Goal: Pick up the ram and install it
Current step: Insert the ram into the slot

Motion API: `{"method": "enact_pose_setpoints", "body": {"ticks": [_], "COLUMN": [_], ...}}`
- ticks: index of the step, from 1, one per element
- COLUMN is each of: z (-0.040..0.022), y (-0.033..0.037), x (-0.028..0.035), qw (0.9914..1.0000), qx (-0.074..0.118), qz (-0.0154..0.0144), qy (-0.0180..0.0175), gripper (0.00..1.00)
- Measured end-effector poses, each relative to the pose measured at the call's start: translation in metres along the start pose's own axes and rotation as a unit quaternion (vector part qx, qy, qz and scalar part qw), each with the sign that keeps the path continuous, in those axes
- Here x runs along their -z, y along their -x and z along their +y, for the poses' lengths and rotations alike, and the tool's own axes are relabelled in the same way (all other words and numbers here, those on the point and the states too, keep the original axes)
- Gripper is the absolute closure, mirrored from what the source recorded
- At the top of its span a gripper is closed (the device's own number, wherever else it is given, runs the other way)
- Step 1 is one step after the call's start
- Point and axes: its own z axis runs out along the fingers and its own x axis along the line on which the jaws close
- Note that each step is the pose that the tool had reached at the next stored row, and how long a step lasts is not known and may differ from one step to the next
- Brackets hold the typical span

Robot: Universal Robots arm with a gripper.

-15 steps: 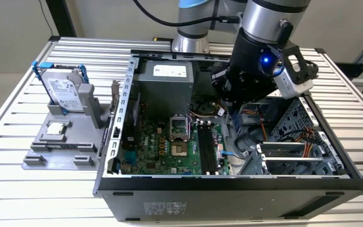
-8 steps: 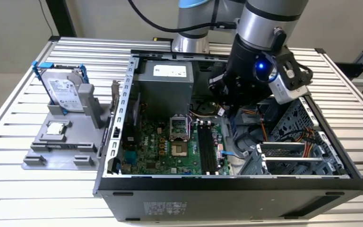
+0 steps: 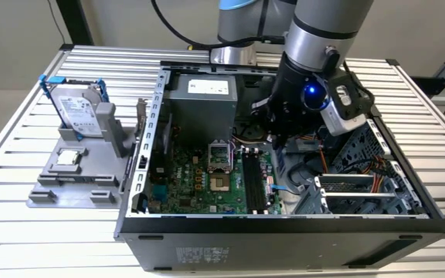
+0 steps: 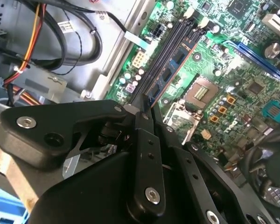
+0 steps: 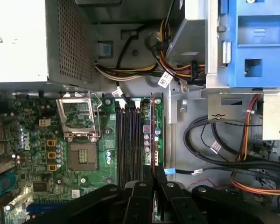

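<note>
Ram [image 5: 152,135] is held up on edge beside the memory slots, a thin dark stick with a reddish edge, its middle pinched between the fingers [image 5: 153,198]. In the second wrist view the same stick [image 4: 170,70] runs away from the gripper [image 4: 148,111] along the slots [image 4: 165,53], bluish chips on its face; it is not seated yet.

Room is tight: four black slots lie just beside it on one side, the green board [image 5: 32,154] edge and a bare grey case floor [image 5: 182,135] on the other. Black cables [image 5: 210,144] loop near that edge.

First wrist view adds the open CPU socket [image 5: 81,156], its raised metal frame [image 5: 78,116], the perforated power supply [image 5: 37,39] and a blue plastic bay [image 5: 254,42].

Exterior view shows the arm [image 3: 315,52] reaching down into the open case [image 3: 284,226], which sits on a ribbed metal counter [image 3: 21,231]. On the exterior view's left, well apart, a grey holder [image 3: 76,174] carries an upright hard drive [image 3: 76,110] and a square chip [image 3: 68,155].
</note>
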Motion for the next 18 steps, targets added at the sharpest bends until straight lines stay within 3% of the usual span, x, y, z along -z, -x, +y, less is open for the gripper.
{"method": "enact_pose_setpoints", "body": {"ticks": [13, 16, 18], "z": [-0.0020, -0.0023, -0.0026], "y": [-0.0003, -0.0017, -0.0027], "x": [-0.0219, -0.0261, -0.0285], "qw": [1.00000, 0.99999, 0.99998], "qx": [-0.002, -0.002, -0.002], "qz": [-0.0005, -0.0045, -0.0054], "qy": [0.0000, 0.0002, 0.0004], "gripper": [1.00, 1.00, 1.00]}}
